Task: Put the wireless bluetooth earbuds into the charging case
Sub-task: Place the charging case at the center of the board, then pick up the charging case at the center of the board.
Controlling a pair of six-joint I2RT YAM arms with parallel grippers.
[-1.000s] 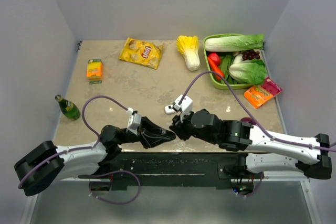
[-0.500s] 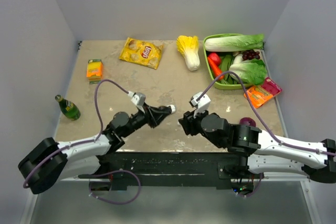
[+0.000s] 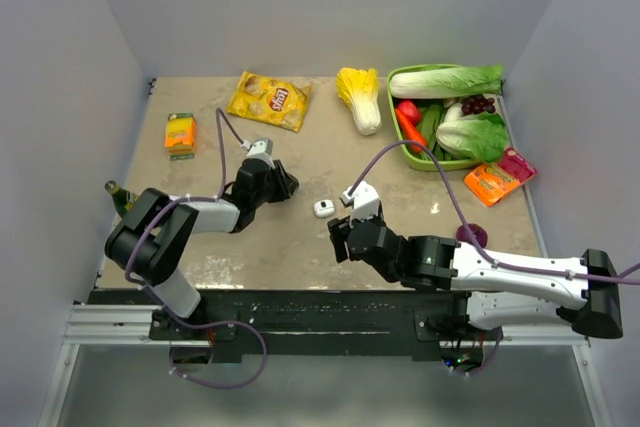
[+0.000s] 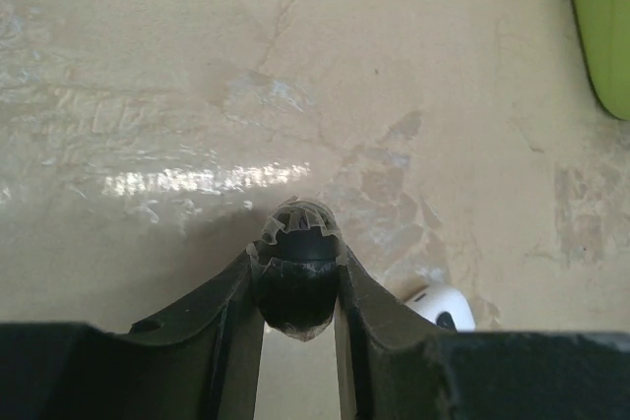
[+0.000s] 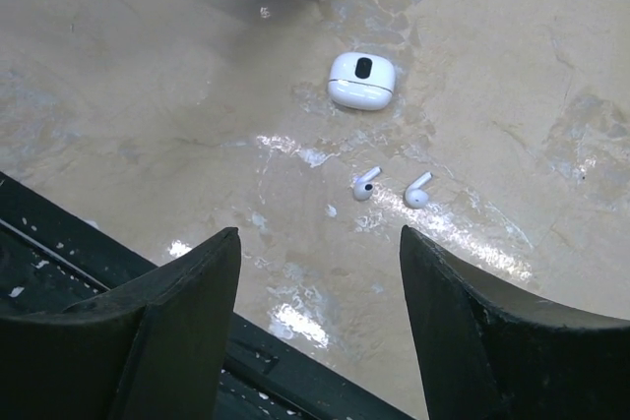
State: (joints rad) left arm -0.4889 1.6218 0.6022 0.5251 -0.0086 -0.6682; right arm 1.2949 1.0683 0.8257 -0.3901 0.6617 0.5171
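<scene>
**Operator:** What did the top view report that the wrist views did not?

**Technician:** The overall layout. The bench (image 3: 300, 152) carried both arms. The left arm (image 3: 200, 215) reached over its left half, and the right arm (image 3: 480, 267) lay along the near edge. The left gripper (image 3: 288, 185) and the right gripper (image 3: 338, 235) stood near each other. The white charging case (image 3: 323, 209) lay on the bench between them, touching neither. The earbuds could not be made out in that view.

**Operator:** And the wrist views?

**Technician:** The left wrist view showed a green basket (image 4: 600, 27) at its right edge. It also showed the left gripper clenched on a black rounded object (image 4: 295, 287), pinched between both fingers above the bench. What that object was could not be told. The case showed just beside the right-hand finger, partly cut off. The right wrist view showed the right gripper released, with its jaws wide apart and nothing between them.

**Operator:** Where were the earbuds?

**Technician:** Only the right wrist view showed them. The first white earbud (image 5: 364, 187) and the second white earbud (image 5: 418, 190) lay side by side on the bare bench, near each other and not touching. They lay ahead of the right gripper's gap, between its fingertips and the case, and apart from both. Neither sat in the case, which showed a dark oval mark on top.
</scene>
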